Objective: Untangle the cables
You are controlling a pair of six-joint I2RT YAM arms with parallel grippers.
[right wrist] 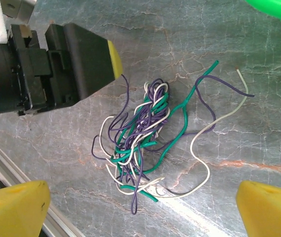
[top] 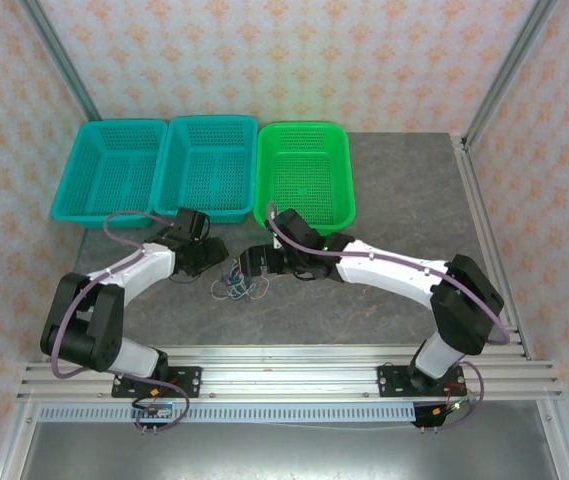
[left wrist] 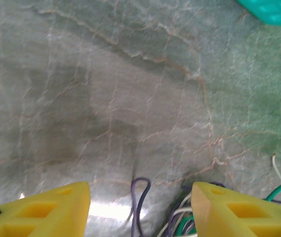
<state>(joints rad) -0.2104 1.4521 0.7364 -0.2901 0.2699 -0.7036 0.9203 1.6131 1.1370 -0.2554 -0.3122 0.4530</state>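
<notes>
Cables (right wrist: 139, 129), purple, green and white, lie knotted in a loose heap on the grey desk (top: 404, 200). Right end effector (right wrist: 142, 200) hangs over the heap, fingers spread wide, gripping nothing. Left end effector (left wrist: 139, 193) sits just beside the heap, half open and empty.

Cables (right wrist: 140, 129) — purple, green, white — in one knotted heap on table (right wrist: 239, 44)
</notes>
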